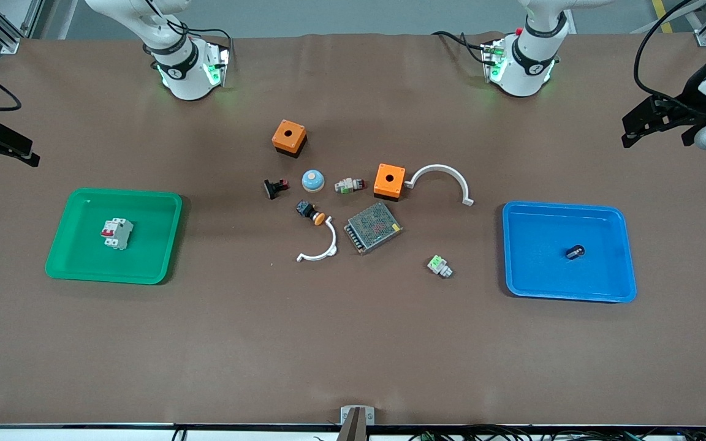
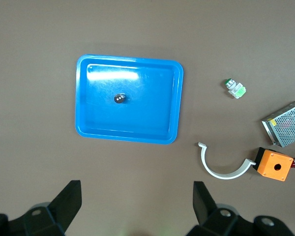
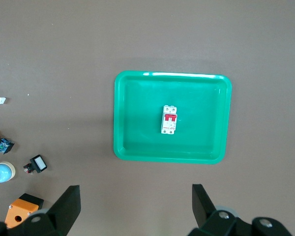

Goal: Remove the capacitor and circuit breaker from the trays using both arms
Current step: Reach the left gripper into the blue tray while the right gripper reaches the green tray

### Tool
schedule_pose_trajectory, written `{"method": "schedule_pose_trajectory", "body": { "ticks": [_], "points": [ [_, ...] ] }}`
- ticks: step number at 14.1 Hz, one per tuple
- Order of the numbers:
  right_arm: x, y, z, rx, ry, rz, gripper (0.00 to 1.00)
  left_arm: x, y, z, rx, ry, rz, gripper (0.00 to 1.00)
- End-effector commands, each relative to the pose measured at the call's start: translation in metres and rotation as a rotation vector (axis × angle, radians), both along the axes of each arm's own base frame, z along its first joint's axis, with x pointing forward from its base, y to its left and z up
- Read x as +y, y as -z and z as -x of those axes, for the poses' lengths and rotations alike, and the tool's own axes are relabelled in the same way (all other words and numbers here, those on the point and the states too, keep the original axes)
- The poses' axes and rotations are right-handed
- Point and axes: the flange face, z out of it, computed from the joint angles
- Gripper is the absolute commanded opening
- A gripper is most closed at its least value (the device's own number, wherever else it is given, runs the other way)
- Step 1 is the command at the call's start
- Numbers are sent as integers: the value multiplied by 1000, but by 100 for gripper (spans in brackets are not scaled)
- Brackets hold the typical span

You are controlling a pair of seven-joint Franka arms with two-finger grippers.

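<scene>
The capacitor (image 1: 575,251), a tiny black cylinder with a shiny end, lies in the blue tray (image 1: 610,214) at the left arm's end; the left wrist view shows it too (image 2: 120,98). The breaker (image 1: 117,233), a white block with red levers, lies in the green tray (image 1: 163,208) at the right arm's end, also in the right wrist view (image 3: 169,119). My left gripper (image 1: 656,128) (image 2: 136,196) is open and empty, high over the table beside the blue tray. My right gripper (image 1: 3,150) (image 3: 136,196) is open and empty, high beside the green tray.
Between the trays lie two orange boxes (image 1: 289,137) (image 1: 389,180), two white curved pieces (image 1: 442,179) (image 1: 322,248), a metal mesh box (image 1: 373,227), a blue dome (image 1: 313,180), a black-red switch (image 1: 276,187), an orange-capped button (image 1: 310,212) and white-green connectors (image 1: 350,185) (image 1: 439,266).
</scene>
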Motion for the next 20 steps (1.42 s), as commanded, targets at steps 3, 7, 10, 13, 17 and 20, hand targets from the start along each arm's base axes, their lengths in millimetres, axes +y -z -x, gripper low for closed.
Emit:
{"method": "schedule_pose_trajectory", "body": {
  "ticks": [3,7,10,13,17,20],
  "points": [
    [-1,-1,1,0,-1,-3,100,8,-3,-3,-4,3,-23,100],
    [-2,-4,-1,-6,-1,-1,100,41,44,-33,65,-44,-48,100],
    [-2,-6,-3,-23,1,0,100,49,105,-49,67,-68,-53,100],
    [-8,15,-21,10,15,9,100,87,192,-54,21,-116,-49,100],
    [-45,64,-59,42,69,22,100,118,312,-66,-22,-148,-14,100],
    [-63,113,-74,101,93,33,100,123,370,-74,1,-157,8,100]
  ]
}}
